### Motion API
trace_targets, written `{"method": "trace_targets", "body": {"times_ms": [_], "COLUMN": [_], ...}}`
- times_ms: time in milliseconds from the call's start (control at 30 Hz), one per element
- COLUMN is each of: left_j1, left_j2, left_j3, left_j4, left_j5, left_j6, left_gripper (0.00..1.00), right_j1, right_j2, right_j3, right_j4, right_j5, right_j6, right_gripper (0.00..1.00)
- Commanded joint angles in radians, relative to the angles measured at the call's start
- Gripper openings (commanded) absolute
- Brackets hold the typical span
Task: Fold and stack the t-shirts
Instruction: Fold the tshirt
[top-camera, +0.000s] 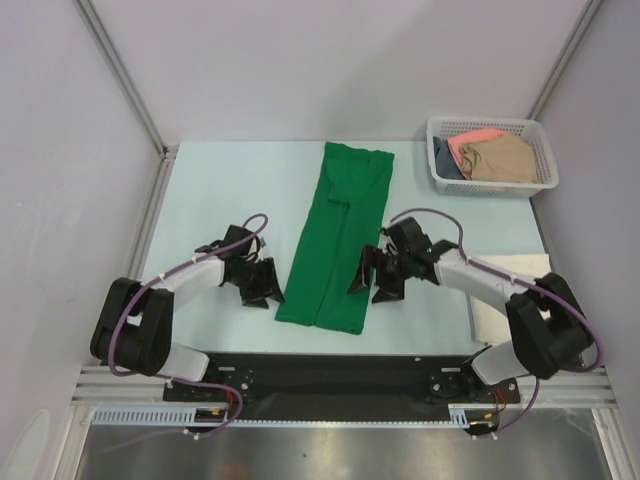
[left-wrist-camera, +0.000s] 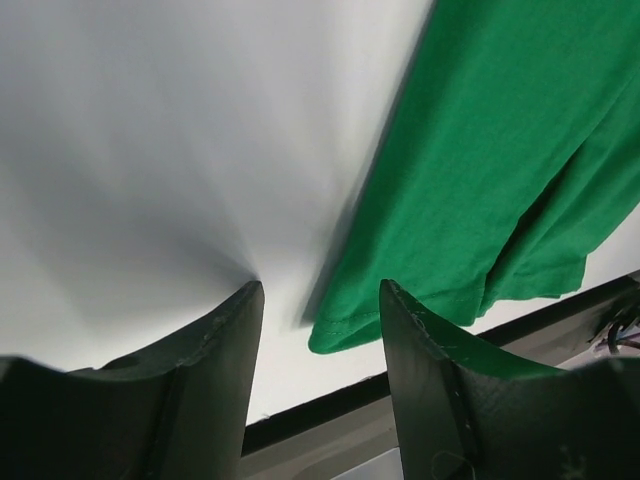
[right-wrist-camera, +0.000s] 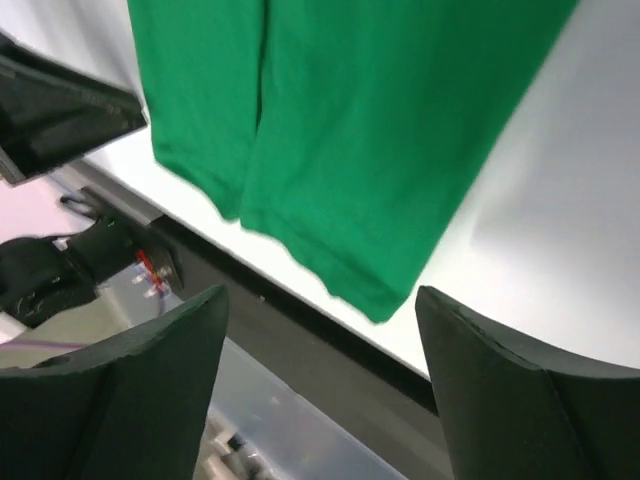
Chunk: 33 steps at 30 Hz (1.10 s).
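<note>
A bright green t-shirt (top-camera: 340, 230) lies on the table as a long narrow strip, both sides folded in, running from the far middle toward the near edge. My left gripper (top-camera: 262, 288) hovers just left of its near hem, open and holding nothing. In the left wrist view the shirt's near corner (left-wrist-camera: 345, 335) shows beyond the gap of the left gripper (left-wrist-camera: 320, 300). My right gripper (top-camera: 368, 282) stands at the strip's right edge, open and empty. The right wrist view shows the green hem (right-wrist-camera: 350, 120) ahead of the right gripper (right-wrist-camera: 320, 295).
A white mesh basket (top-camera: 490, 187) at the far right holds a salmon-pink shirt (top-camera: 475, 138), a tan one (top-camera: 505, 160) and a dark blue one (top-camera: 442, 158). A cream-white cloth (top-camera: 515, 290) lies under the right arm. The table's black front edge (right-wrist-camera: 330, 345) is close.
</note>
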Motion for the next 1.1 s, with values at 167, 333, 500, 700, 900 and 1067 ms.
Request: {"method": "trace_targets", "body": {"times_ms": [167,333,500,700,900,1067], "left_j1": [-0.07,-0.083,-0.087,-0.1,-0.11,-0.112], "left_j2": [-0.031,-0.028,-0.014,-0.021,-0.024,-0.037], "left_j3": [-0.034,-0.023,-0.025,-0.031,-0.04,-0.046], "left_j4": [0.01,-0.004,-0.006,-0.016,-0.016,-0.019], "left_j5": [-0.036,-0.056,-0.042,-0.067,-0.062,-0.062], "left_j6": [-0.022,-0.024,-0.03,-0.055,-0.081,-0.081], "left_gripper": [0.55,0.54,0.51,0.46,0.42,0.41], "right_j1": [0.031,0.045,0.073,0.084,0.091,0.096], "right_j2": [-0.228,-0.228,-0.213,-0.204,-0.147,-0.106], "right_j3": [-0.297,-0.385,-0.446,-0.498,-0.522,-0.554], "right_j4": [0.296,0.379,0.419,0.489,0.547,0.616], "right_j5": [-0.045,-0.059,-0.051,-0.034,-0.019,-0.025], "right_j6": [0.285,0.375,0.421,0.501,0.573,0.619], "right_gripper": [0.62,0.49,0.52,0.55,0.53,0.51]}}
